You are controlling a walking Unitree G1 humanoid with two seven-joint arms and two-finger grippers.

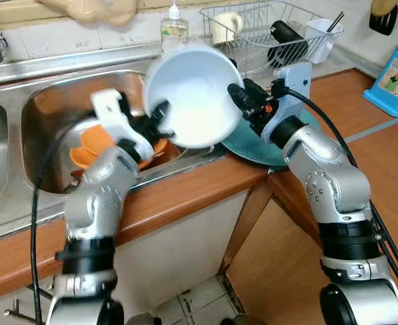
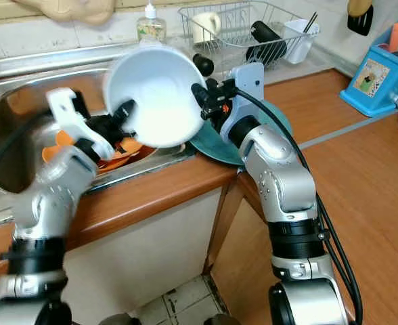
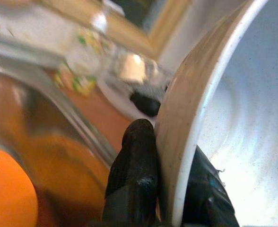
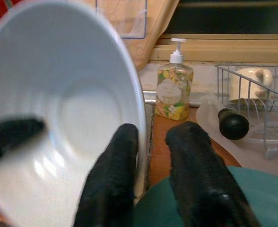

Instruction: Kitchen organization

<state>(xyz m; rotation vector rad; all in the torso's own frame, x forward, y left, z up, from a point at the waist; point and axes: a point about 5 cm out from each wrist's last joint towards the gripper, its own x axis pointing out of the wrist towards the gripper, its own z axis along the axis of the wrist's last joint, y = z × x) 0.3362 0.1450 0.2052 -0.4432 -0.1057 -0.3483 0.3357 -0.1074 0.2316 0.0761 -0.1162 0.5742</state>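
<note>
Holding a white bowl (image 1: 193, 95) by its rim, the left gripper (image 1: 160, 116) is above the right part of the sink (image 1: 43, 108), close to the front edge of the wooden counter (image 1: 185, 193). Its two black fingers (image 3: 134, 184) are clamped on the rim — one finger inside the bowl, one outside. The bowl is in the air, tilted, with its opening turned toward the robot's head.

The right gripper (image 1: 238, 95) is at the other side of the bowl. In the right wrist view its fingers (image 4: 111, 184) are a little apart, one of them touching the bowl's rim and the other outside it, so they do not clamp it.

Under the right gripper a teal plate (image 1: 253, 145) lies on the counter, beside the sink's right edge. Orange dishes (image 1: 94, 145) lie inside the sink. At the counter's back edge stand a soap bottle (image 1: 174, 28) and a wire dish rack (image 1: 273, 30) — it holds a cream mug (image 1: 226, 26).
</note>
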